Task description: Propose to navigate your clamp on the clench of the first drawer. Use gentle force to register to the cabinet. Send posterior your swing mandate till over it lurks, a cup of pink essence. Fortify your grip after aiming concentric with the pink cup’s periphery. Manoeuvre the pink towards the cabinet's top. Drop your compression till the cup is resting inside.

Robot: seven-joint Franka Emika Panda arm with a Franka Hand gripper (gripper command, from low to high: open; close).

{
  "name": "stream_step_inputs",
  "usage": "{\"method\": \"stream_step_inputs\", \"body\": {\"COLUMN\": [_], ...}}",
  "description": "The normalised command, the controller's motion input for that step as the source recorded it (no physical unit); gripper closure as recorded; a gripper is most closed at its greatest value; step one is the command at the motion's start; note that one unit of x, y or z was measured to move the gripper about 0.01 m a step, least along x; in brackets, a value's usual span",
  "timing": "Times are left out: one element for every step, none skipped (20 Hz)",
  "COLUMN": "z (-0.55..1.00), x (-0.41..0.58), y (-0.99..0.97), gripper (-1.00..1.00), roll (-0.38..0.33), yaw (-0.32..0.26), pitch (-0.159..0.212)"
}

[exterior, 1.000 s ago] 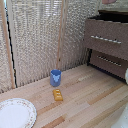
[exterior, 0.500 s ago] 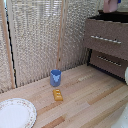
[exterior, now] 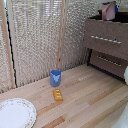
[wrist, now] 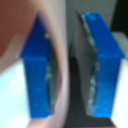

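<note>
- At the cabinet's open top drawer, my clamp (exterior: 110,5) holds the pink cup (exterior: 108,11); in the exterior view both sit at the upper edge of the picture, at the open drawer.
- My fingers (wrist: 39,75) are narrow, and the wrist view shows the cup's pink wall (wrist: 56,55) running between the two blue pads, so I judge that I am gripping the rim.
- Whether the cup's base touches the drawer's floor or hangs just over it, I cannot tell; the picture is too blurred there.
- The top drawer of the cabinet is pulled open, standing out past the closed lower one, so the drawer step seems finished.
- The lift and carry also look done, since the cup is nowhere on the wooden table (exterior: 95,97).
- Well below and away from the cabinet, on that table, stand the blue cup (exterior: 55,77) and, near it, the yellow block (exterior: 58,94); a white plate (exterior: 15,113) lies farther still from the cabinet.
- What is left, as I judge it: settle the cup into the open top drawer, widen my fingers, and draw clear without tipping it.
</note>
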Motion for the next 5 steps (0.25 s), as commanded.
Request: {"method": "stream_step_inputs", "body": {"z": [1.00, 0.97, 1.00, 0.96, 0.85], "x": [0.000, 0.000, 0.000, 0.000, 0.000], "y": [0.16, 0.11, 0.16, 0.10, 0.08], "gripper": [-1.00, -1.00, -1.00, -1.00, -1.00], "roll": [0.000, 0.000, -0.032, -0.013, 0.000], "yaw": [0.026, 0.000, 0.000, 0.000, 0.000], "pitch": [0.070, 0.050, 0.020, 0.020, 0.014]}}
